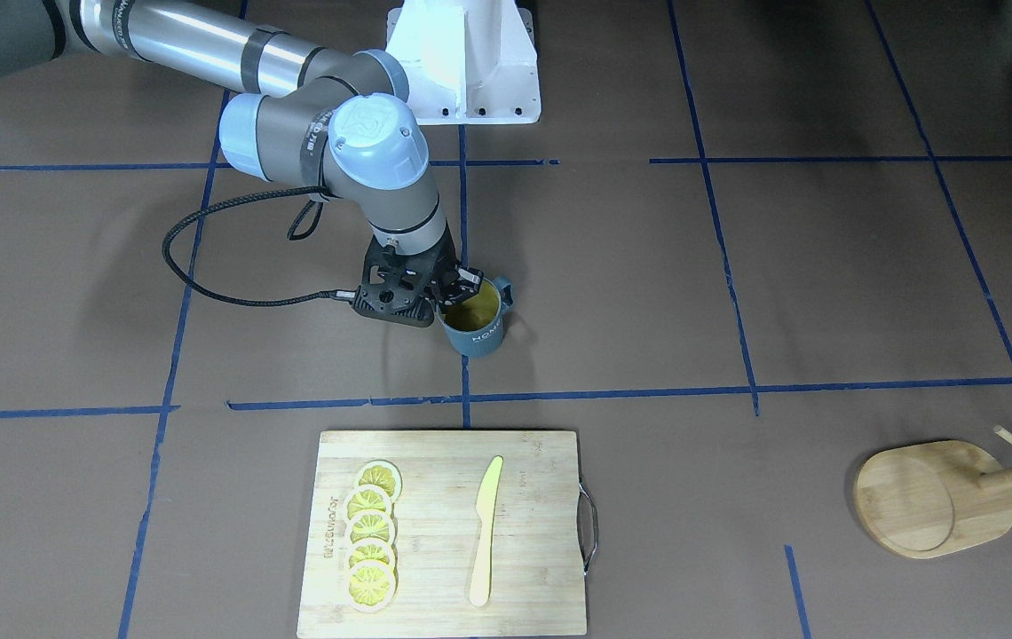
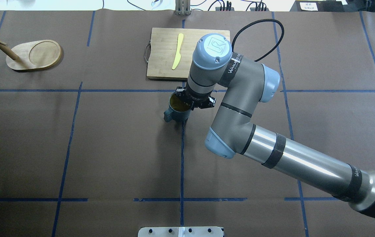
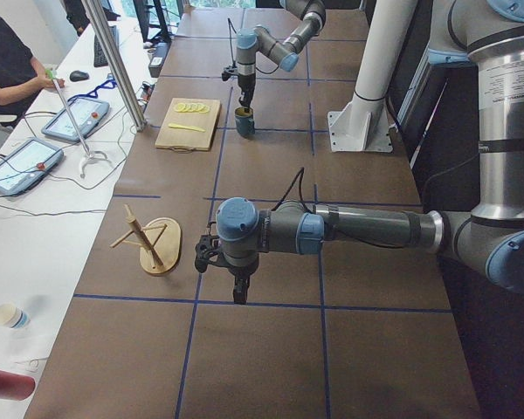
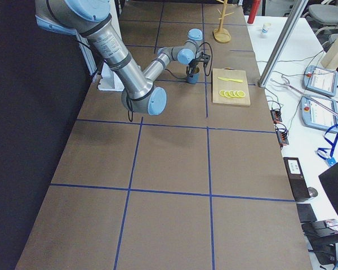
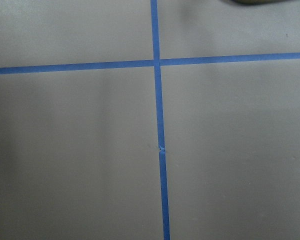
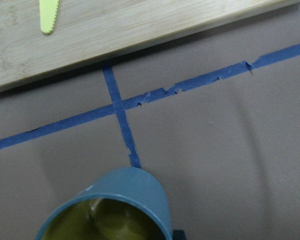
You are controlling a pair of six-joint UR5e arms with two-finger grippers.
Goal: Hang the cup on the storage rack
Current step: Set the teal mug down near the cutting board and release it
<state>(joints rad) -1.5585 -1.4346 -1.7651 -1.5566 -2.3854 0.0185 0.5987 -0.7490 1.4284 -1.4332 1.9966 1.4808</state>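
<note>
In the front view, your right hand [image 1: 460, 286] sits at the rim of the cup [image 1: 478, 330], which stands on the table [image 1: 737, 293]. The hand is pinching the rim. The rack [image 1: 928, 497] stands well apart.

In the left side view, your left hand [image 3: 241, 292] hovers near the rack; its state cannot be told.

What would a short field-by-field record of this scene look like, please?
cup: upright, yellow inside
right hand: at the cup's rim; it grips the rim
storage rack: off to the robot's left, no cup on it
left hand: hovers near the storage rack
cutting board: holds lemon slices and a yellow knife
</note>
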